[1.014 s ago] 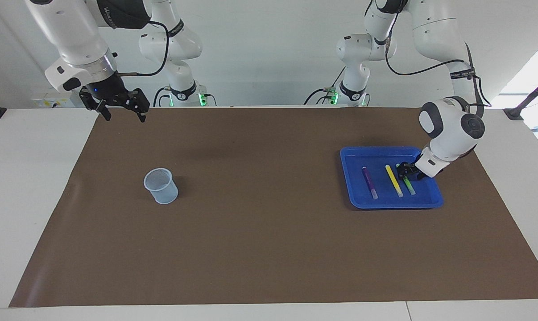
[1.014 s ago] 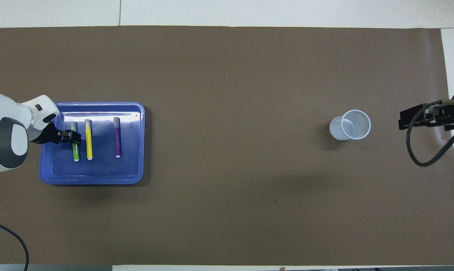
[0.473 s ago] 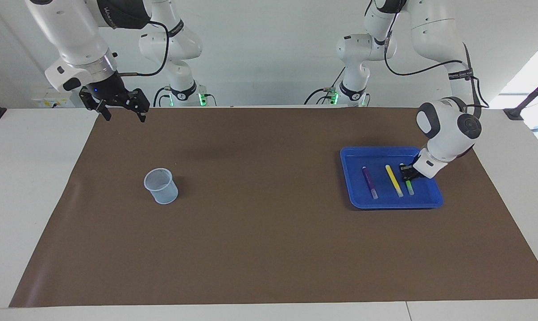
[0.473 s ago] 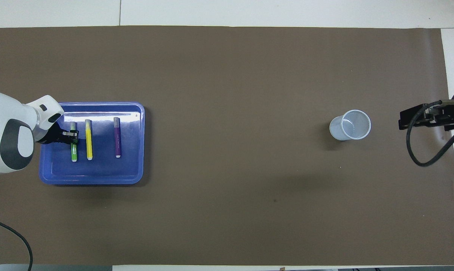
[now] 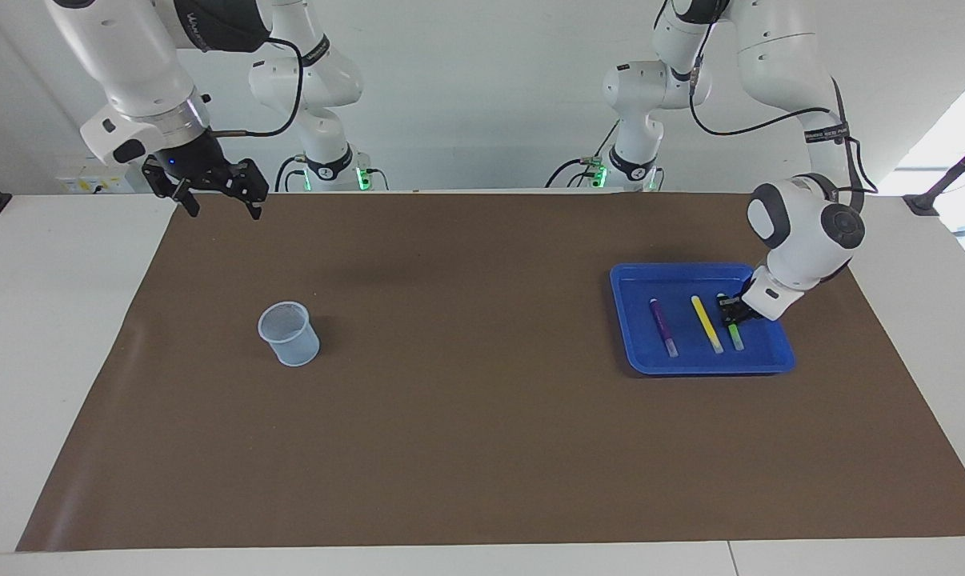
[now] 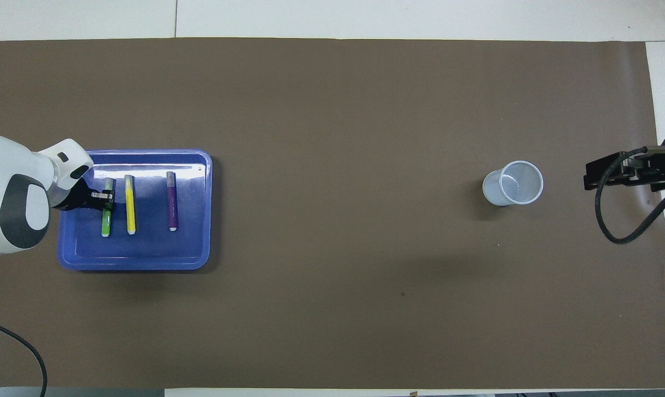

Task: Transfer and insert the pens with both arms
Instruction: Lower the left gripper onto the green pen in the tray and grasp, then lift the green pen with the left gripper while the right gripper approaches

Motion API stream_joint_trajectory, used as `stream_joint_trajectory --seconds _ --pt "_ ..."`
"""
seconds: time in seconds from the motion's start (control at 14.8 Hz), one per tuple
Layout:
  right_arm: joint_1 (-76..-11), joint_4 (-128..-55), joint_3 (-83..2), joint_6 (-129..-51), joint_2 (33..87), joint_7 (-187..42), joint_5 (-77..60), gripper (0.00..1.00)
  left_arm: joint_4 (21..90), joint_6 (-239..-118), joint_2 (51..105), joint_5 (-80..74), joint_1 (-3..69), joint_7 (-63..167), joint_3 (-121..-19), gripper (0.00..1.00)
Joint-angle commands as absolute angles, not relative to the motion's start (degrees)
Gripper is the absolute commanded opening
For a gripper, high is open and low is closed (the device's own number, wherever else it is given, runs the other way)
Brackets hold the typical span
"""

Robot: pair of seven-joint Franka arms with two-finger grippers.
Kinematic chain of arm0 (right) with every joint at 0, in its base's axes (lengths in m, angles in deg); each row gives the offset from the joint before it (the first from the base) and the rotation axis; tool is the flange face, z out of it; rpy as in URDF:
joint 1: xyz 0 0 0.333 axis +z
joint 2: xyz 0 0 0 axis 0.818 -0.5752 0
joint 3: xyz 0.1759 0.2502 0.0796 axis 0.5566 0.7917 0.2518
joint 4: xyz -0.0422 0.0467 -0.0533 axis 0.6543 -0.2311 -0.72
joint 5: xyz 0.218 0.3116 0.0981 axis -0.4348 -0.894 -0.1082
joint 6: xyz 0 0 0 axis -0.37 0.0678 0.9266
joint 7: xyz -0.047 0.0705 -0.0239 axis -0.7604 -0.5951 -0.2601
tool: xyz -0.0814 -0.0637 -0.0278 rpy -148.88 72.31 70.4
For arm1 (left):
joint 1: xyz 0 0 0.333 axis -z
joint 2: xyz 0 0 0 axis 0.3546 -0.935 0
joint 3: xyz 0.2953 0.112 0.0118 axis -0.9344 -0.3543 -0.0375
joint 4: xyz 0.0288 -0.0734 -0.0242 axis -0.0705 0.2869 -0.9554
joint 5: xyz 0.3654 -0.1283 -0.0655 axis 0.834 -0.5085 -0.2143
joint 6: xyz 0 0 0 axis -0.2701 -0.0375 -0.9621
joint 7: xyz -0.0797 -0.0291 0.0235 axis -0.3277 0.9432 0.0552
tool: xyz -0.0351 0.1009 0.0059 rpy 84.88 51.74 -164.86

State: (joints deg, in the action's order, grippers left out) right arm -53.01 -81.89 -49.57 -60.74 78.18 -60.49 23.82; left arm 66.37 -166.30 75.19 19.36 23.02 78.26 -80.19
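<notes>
Left claw [image 5: 729, 310] clenched around the green pen [image 5: 735, 334], low in the blue tray [image 5: 634, 280].

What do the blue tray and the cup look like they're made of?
The blue tray looks like glossy moulded plastic: rounded corners, raised rim, and a bright glare streak on its floor. The cup seems to be thin translucent plastic, pale and frosted, since the brown mat shows faintly through its wall.
</notes>
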Motion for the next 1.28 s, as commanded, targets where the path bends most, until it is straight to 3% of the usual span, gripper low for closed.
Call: stream_joint_trajectory --seconds 0.0,0.47,0.68,1.22 --pt "-53.57 -82.71 -49.30 -61.12 78.85 -60.08 23.13 1.00 60.68 -158.71 74.93 18.71 23.76 75.72 -80.68 0.00" --pt "-53.57 -82.71 -49.30 -61.12 78.85 -60.08 23.13 1.00 51.35 -141.57 78.53 18.19 23.76 61.94 -77.61 0.00" --pt "-53.66 -82.71 -49.30 -61.12 78.85 -60.08 23.13 1.00 47.14 -136.10 81.08 11.34 23.76 46.68 -73.49 0.00" --pt "-53.05 -82.71 -49.22 -60.24 79.02 -60.08 22.87 1.00 47.57 -133.28 90.48 -8.60 23.76 -1.83 -64.61 0.00"
